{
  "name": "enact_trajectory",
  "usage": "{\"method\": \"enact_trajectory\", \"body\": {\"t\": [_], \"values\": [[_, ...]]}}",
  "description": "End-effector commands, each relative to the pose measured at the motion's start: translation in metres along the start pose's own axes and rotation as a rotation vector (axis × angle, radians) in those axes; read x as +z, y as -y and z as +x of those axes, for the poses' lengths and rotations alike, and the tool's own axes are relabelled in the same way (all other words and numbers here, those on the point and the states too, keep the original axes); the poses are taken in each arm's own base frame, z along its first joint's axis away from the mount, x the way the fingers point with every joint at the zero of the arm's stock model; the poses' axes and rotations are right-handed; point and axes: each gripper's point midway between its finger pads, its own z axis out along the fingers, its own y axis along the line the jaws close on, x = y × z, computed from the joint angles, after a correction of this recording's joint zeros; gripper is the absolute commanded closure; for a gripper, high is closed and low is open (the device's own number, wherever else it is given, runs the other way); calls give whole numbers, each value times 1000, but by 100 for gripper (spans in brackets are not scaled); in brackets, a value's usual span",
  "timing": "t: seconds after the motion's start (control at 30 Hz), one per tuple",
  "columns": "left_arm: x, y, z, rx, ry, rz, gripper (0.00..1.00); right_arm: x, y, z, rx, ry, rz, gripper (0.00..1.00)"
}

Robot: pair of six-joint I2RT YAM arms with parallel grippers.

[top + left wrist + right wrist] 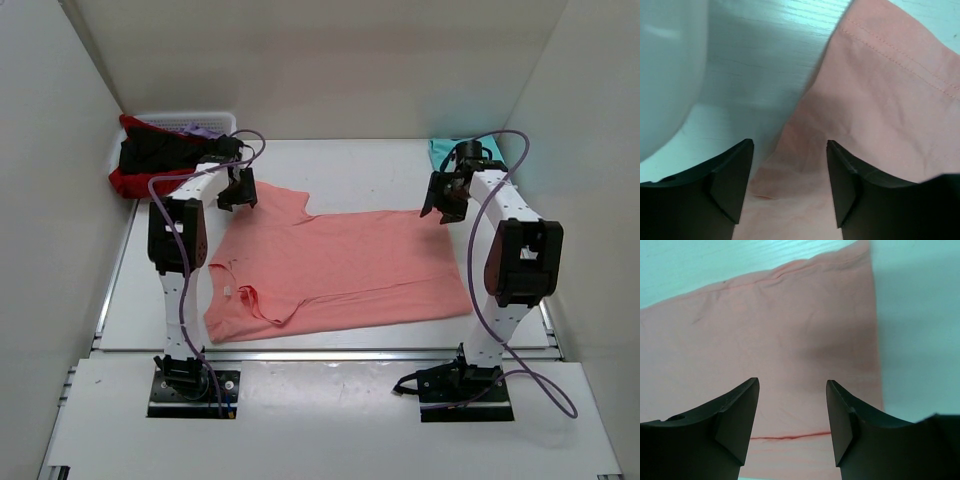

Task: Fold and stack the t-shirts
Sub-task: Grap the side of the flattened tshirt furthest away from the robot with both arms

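Salmon-pink t-shirt (340, 265) lay spread flat mid-worktop (360, 165), both hands empty.
I saw the left hand (789, 150) hanging wide open over the far-left sleeve and the right hand (792, 386) only partly open over the far-right hem corner, neither gripping cloth.

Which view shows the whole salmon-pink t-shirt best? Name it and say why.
Top external: the salmon-pink t-shirt lies spread on the table, almost wholly visible. Left wrist shows only a stitched edge; right wrist only one corner.
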Motion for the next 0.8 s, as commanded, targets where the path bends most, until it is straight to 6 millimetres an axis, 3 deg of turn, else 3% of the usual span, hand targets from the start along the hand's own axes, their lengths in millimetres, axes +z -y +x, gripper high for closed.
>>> {"method": "enact_trajectory", "body": {"t": [0.0, 0.03, 0.1, 0.13, 0.17, 0.23, 0.33, 0.77], "values": [[4, 15, 8, 29, -31, 62, 33, 2, 6, -24, 18, 60, 15, 46], [5, 18, 7, 26, -31, 70, 37, 6, 10, -26, 29, 64, 28, 46], [4, 21, 6, 12, -31, 87, 56, 11, 19, -34, 57, 83, 57, 46], [4, 21, 4, 9, -29, 90, 61, 15, 24, -37, 64, 89, 74, 46], [2, 24, 5, 3, -38, 127, 74, 24, 32, -43, 82, 94, 100, 46], [2, 24, 9, 2, -48, 133, 77, 28, 35, -48, 85, 103, 114, 46], [-3, 24, 9, 5, -46, 135, 100, 36, 40, -57, 106, 110, 115, 46], [-42, 37, -31, -17, 71, 206, 100, 72, 45, -98, 87, 130, 153, 46]]}}
